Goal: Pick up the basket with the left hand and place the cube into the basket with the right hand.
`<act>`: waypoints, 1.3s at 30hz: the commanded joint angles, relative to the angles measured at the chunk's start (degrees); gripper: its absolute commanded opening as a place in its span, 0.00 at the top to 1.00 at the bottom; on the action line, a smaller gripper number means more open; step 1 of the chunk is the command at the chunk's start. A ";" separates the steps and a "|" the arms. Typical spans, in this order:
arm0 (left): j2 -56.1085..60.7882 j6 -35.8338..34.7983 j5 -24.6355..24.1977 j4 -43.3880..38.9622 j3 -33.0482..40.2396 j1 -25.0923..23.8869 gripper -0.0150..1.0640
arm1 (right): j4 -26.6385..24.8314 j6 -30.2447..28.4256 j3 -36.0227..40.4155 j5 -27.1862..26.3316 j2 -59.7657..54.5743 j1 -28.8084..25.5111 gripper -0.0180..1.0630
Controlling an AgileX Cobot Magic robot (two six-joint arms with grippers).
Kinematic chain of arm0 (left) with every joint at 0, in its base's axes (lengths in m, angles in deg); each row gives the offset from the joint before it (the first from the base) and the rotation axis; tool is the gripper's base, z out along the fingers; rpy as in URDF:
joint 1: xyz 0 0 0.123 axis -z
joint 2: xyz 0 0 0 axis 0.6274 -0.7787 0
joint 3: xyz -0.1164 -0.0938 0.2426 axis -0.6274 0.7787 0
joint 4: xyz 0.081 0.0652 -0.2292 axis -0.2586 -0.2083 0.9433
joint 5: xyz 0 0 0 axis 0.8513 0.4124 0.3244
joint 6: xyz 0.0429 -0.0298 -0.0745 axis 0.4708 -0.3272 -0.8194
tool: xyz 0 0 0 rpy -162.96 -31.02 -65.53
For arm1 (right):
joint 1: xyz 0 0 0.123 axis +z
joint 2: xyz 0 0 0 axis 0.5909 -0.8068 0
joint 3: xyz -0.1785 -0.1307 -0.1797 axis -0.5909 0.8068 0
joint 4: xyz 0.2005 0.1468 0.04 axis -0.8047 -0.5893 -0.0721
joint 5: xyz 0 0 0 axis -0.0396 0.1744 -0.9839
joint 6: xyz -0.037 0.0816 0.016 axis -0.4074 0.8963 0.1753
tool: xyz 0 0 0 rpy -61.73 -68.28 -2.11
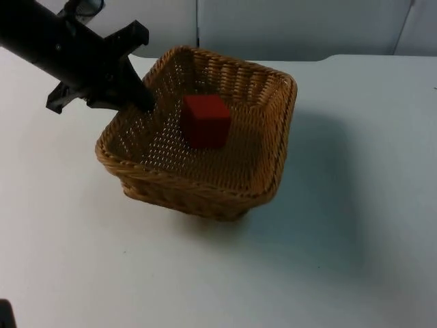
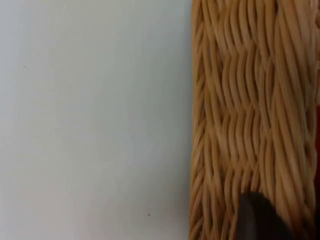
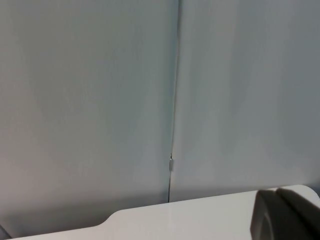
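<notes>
From the top view the wicker basket [image 1: 205, 160] appears lifted off the white counter [image 1: 355, 225], casting a shadow to its right, with the red cube [image 1: 205, 120] sitting inside on the woven floor toward the back. The left gripper [image 1: 140, 96] reaches in from the upper left and its jaws are clamped on the basket's left rim, one finger inside the wall. The left wrist view adds what the top cannot: the rim's braided weave [image 2: 250, 120] seen close, a black fingertip [image 2: 257, 220] pressed on it, and bare counter beside. The right wrist view faces the grey partition wall [image 3: 100, 100] and the counter's far edge; the right gripper's jaws are closed.
</notes>
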 commanded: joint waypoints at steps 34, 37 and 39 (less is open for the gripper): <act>29.93 -19.58 -1.49 -47.49 -18.66 -0.66 0.99 | 12.32 1.68 0.33 -2.33 13.83 -0.31 0.99; 35.68 -20.42 -1.59 -50.02 -18.66 -0.66 0.99 | 12.58 1.15 0.33 -0.15 18.85 -0.31 0.99; 41.29 -20.42 -2.50 -50.14 -18.30 -0.66 0.99 | 14.50 1.15 0.33 -0.15 23.89 -0.31 0.99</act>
